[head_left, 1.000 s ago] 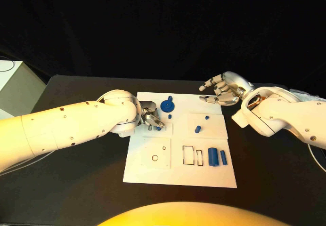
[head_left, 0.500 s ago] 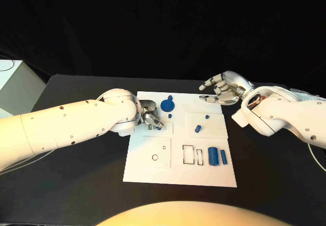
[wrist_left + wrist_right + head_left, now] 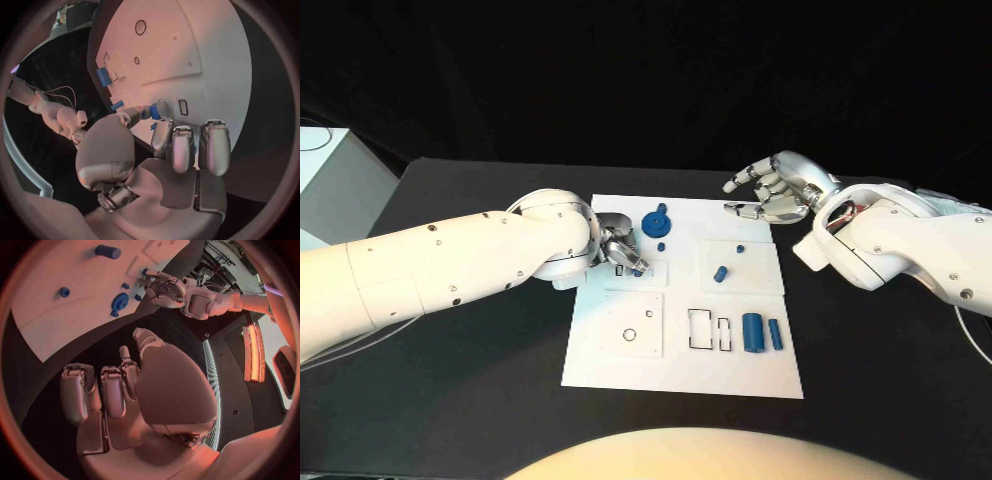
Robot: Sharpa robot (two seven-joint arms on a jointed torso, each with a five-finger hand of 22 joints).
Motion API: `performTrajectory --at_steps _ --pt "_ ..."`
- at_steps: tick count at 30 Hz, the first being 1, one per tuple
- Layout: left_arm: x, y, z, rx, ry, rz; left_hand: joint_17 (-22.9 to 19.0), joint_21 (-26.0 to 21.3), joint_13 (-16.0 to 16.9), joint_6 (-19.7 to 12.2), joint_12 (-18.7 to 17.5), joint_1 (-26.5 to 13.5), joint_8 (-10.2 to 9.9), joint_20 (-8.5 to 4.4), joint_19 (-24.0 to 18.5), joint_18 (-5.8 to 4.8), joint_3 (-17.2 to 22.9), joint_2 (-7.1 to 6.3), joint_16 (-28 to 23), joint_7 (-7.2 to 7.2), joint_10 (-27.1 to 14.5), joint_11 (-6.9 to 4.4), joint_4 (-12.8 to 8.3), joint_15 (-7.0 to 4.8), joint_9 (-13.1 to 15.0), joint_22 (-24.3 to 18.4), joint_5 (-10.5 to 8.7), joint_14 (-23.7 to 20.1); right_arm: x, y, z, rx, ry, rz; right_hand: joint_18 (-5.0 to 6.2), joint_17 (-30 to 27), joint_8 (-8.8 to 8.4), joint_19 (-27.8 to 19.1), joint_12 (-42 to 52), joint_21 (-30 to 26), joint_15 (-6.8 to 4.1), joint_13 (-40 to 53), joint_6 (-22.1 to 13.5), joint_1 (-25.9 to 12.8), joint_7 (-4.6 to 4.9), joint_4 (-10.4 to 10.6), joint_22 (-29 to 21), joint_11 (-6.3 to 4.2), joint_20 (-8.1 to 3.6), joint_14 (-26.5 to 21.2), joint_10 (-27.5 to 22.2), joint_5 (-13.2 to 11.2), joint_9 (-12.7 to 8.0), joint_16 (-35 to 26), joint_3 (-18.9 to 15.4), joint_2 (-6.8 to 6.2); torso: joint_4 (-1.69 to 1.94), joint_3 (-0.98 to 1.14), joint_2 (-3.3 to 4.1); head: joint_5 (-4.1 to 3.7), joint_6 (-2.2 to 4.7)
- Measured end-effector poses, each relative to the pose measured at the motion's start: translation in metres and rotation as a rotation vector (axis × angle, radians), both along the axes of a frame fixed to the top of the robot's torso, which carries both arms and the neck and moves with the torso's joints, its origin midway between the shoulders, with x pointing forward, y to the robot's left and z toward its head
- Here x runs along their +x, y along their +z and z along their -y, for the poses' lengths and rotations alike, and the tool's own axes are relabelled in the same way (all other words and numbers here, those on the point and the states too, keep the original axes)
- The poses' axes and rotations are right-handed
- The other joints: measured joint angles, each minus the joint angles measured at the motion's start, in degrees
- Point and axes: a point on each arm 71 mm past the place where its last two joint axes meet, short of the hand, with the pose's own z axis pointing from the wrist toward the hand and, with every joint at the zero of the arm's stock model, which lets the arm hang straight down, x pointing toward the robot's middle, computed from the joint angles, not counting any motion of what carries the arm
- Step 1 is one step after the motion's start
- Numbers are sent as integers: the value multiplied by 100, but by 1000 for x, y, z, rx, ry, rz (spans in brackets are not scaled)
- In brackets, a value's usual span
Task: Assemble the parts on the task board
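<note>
- Your landmark is the task board (image 3: 678, 375), the white plate lying mid-table on the black table (image 3: 459, 400); every place below is given from it.
- Your left hand (image 3: 620, 250) sits over the board's left side, toward the far end, its fingers closed around a small blue part (image 3: 154, 111) pinched at the fingertips; the wrist view shows that part just off the board surface, close to a small rectangular slot (image 3: 183, 107).
- The relation your next move turns on: the slot lies just left of the left fingertips, so this hand is far nearer than the other. Whether the held part's long axis lines up with the slot, you cannot tell from these views.
- Your right hand (image 3: 776, 190) hangs off the board's far right corner, fingers loosely curled and apart, holding nothing, well away from the slot.
- The blue disc-shaped part (image 3: 658, 221) lies on the board's far end, just beside the left hand.
- Two blue bars (image 3: 762, 332) lie side by side on the board's right side, nearer you, next to two rectangular outlines.
- A short blue peg (image 3: 720, 272) lies tilted near the board's middle.
</note>
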Motion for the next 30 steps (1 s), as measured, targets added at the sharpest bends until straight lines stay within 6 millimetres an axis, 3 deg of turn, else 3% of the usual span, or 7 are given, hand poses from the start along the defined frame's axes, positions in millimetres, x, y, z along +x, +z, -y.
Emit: performTrajectory --at_steps 30 --pt "-3 -2 -2 15 -20 -29 0 0 13 22 0 -2 15 0 0 0 32 2 0 6 0 1 32 0 5 -1 19 0 0 0 0 0 0 0 0 -2 0 0 0 0 0 -2 1 0 -1 0 -1 0 0 0 0 0 0 0 0 0 4 -3 -2 4 -26"
